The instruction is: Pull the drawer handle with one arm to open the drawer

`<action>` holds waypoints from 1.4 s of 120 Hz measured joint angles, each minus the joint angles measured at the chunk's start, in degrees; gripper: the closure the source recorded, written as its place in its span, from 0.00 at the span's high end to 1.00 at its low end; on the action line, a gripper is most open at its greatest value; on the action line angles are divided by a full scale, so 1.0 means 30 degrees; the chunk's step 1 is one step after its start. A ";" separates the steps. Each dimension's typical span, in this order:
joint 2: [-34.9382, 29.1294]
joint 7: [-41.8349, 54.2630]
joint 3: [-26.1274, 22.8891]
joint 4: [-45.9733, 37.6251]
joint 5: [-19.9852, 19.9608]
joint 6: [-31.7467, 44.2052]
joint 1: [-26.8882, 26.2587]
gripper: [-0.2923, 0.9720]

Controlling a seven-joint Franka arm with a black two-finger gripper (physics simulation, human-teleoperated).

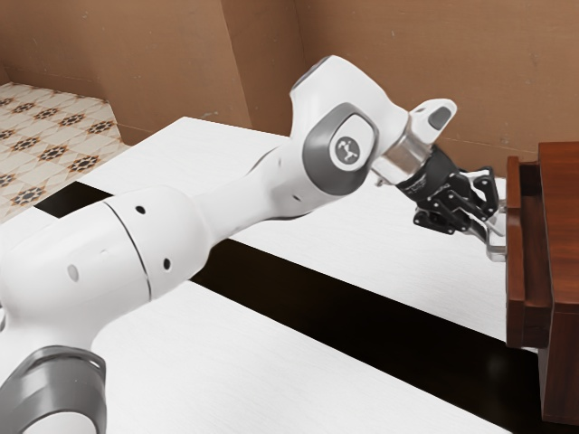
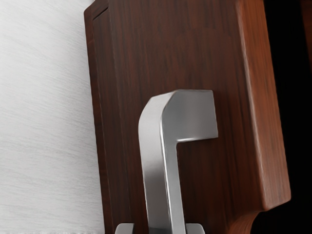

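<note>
Our pincer [image 1: 489, 213] is closed narrowly on the silver drawer handle [image 1: 496, 244], with one finger on each side of its bar. In the wrist view the handle [image 2: 165, 161] runs straight out from between our fingertips [image 2: 125, 228] and bends into the dark wooden drawer front [image 2: 195, 58]. That front [image 1: 516, 244] sits just beyond the pincer and stands a little way out of the cabinet [image 1: 563, 271] behind it. The white bench [image 1: 362, 244] lies below the pincer
</note>
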 joint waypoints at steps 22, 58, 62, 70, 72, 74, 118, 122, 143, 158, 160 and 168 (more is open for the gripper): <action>-0.1011 -0.0020 0.0139 -0.1320 -0.0063 0.0060 0.0011 0.22; -0.2039 -0.0095 0.0124 -0.2626 0.0026 0.0095 0.0654 0.19; -0.2283 -0.0105 0.0124 -0.2901 0.0033 0.0096 0.0774 0.19; -0.2634 -0.0127 0.0154 -0.3324 0.0053 0.0098 0.0900 0.18; -0.2718 -0.0133 0.0158 -0.3445 0.0057 0.0098 0.0938 0.18; -0.2787 -0.0139 0.0164 -0.3541 0.0061 0.0098 0.0970 0.18; -0.4040 -0.0211 0.0157 -0.5184 0.0090 0.0199 0.1452 0.18; -0.4103 -0.0213 0.0150 -0.5261 0.0087 0.0211 0.1515 0.18; -0.4531 -0.0213 0.0181 -0.5888 0.0078 0.0250 0.1804 0.18; -0.4763 -0.0210 0.0198 -0.6268 0.0076 0.0305 0.1872 0.18; -0.4784 -0.0210 0.0196 -0.6312 0.0077 0.0314 0.1889 0.18; -0.4915 -0.0209 0.0186 -0.6496 0.0076 0.0345 0.1995 0.18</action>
